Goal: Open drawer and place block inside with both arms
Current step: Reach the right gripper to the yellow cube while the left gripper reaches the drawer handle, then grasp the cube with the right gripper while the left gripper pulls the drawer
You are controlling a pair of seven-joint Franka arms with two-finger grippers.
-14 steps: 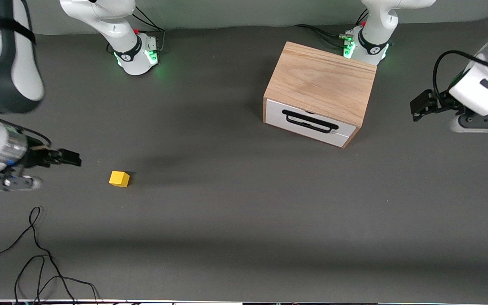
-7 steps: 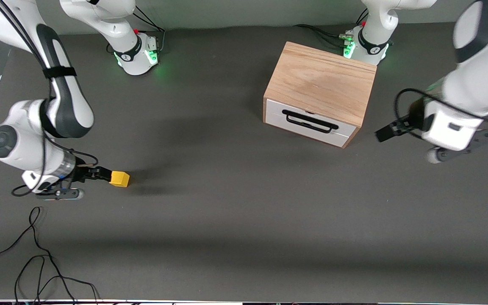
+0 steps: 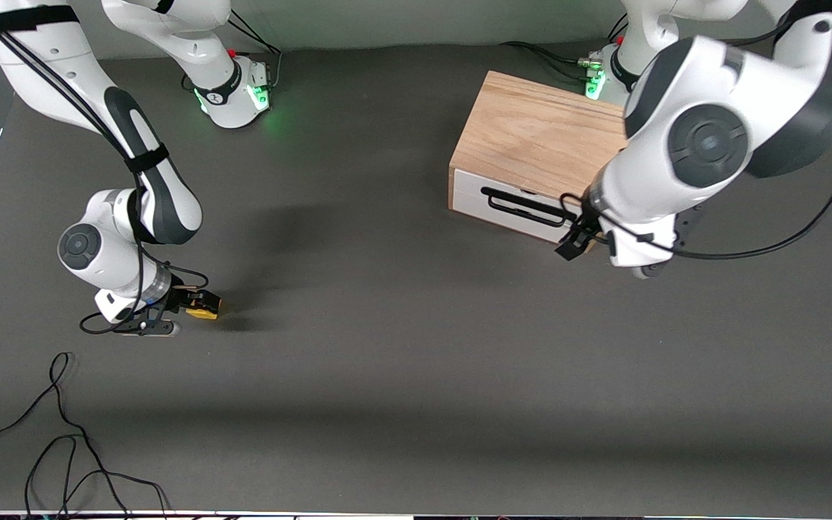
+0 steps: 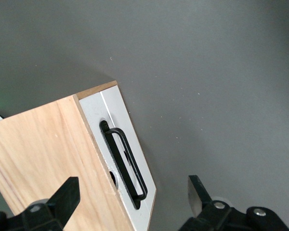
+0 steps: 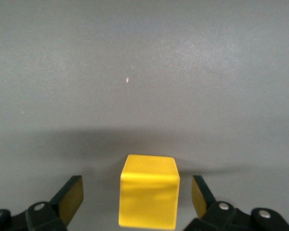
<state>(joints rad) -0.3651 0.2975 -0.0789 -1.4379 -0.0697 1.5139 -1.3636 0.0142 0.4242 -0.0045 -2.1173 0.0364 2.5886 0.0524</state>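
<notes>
The yellow block (image 3: 208, 313) sits on the grey table toward the right arm's end. My right gripper (image 3: 198, 303) is low over it, open, one finger on each side with gaps; the right wrist view shows the block (image 5: 149, 197) between the fingers (image 5: 70, 197). The oak box (image 3: 542, 141) has its white drawer (image 3: 510, 213) shut, black bar handle (image 3: 524, 206) across the front. My left gripper (image 3: 572, 244) is open in front of the drawer's corner; in the left wrist view the handle's end (image 4: 135, 187) lies between the spread fingers (image 4: 197, 192), untouched.
Loose black cables (image 3: 62, 433) lie on the table near the front camera, at the right arm's end. The green-lit arm bases (image 3: 235, 90) (image 3: 604, 76) stand along the table's edge farthest from the front camera, one right beside the box.
My right gripper has come down and forward until it straddles the block. My left arm has swung in from the table's end to the drawer front. Drawer and block have not moved.
</notes>
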